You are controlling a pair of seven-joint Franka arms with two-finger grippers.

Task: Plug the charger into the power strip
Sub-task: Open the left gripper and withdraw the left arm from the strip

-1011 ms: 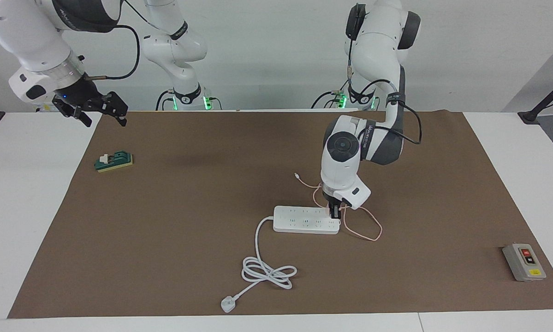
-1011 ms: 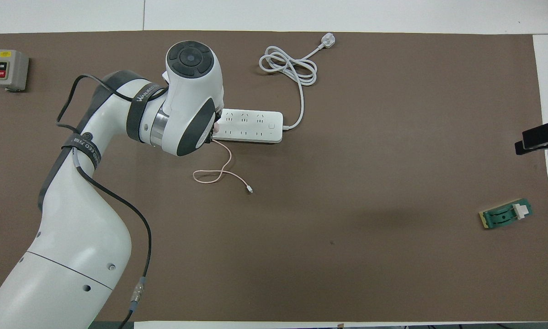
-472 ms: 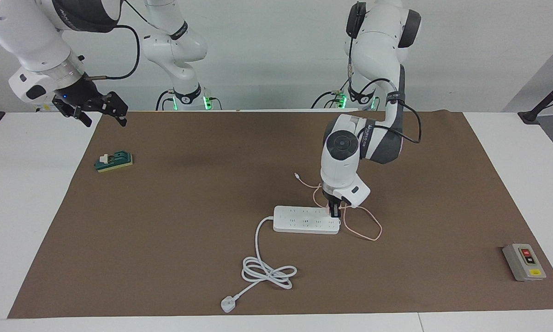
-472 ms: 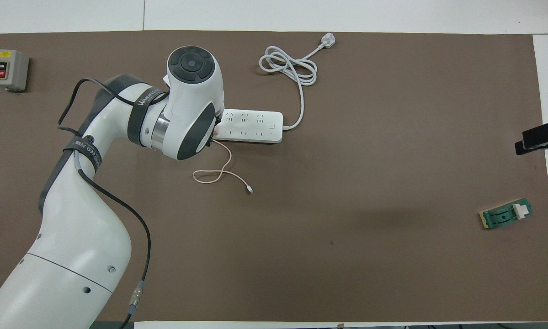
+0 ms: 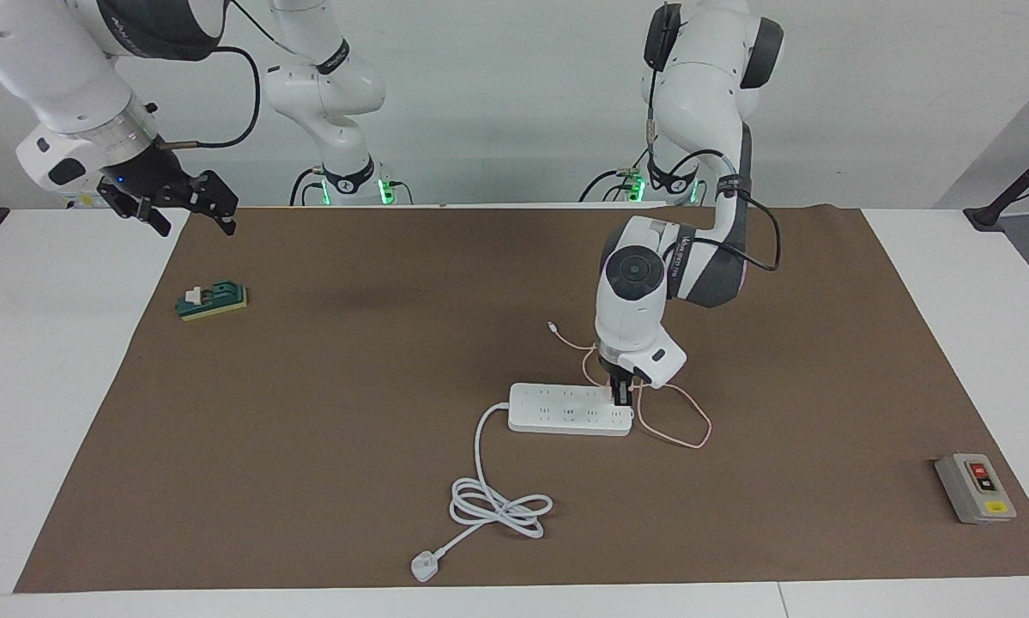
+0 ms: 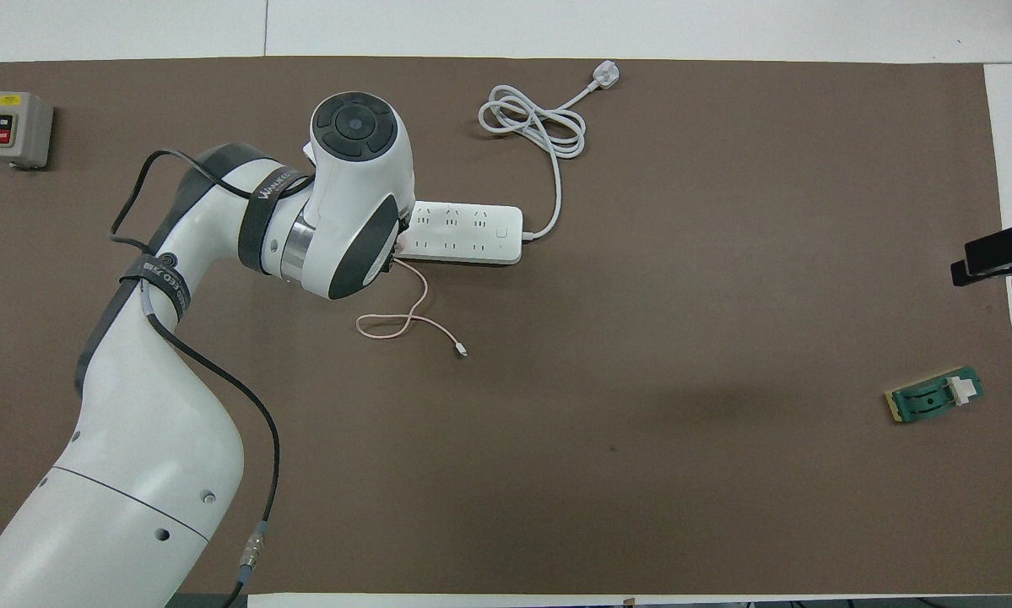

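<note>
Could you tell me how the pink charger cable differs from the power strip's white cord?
The charger cable is thin and pink, lying in loose loops; the white cord is thick, partly bundled in a coil. The cable's loose end is a tiny connector; the cord's is a bulky white plug. Both lie on the brown mat.

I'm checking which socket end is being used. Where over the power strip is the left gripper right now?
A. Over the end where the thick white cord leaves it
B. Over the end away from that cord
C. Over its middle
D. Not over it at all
B: the left gripper is at the power strip end farthest from where its thick white cord exits.
</note>
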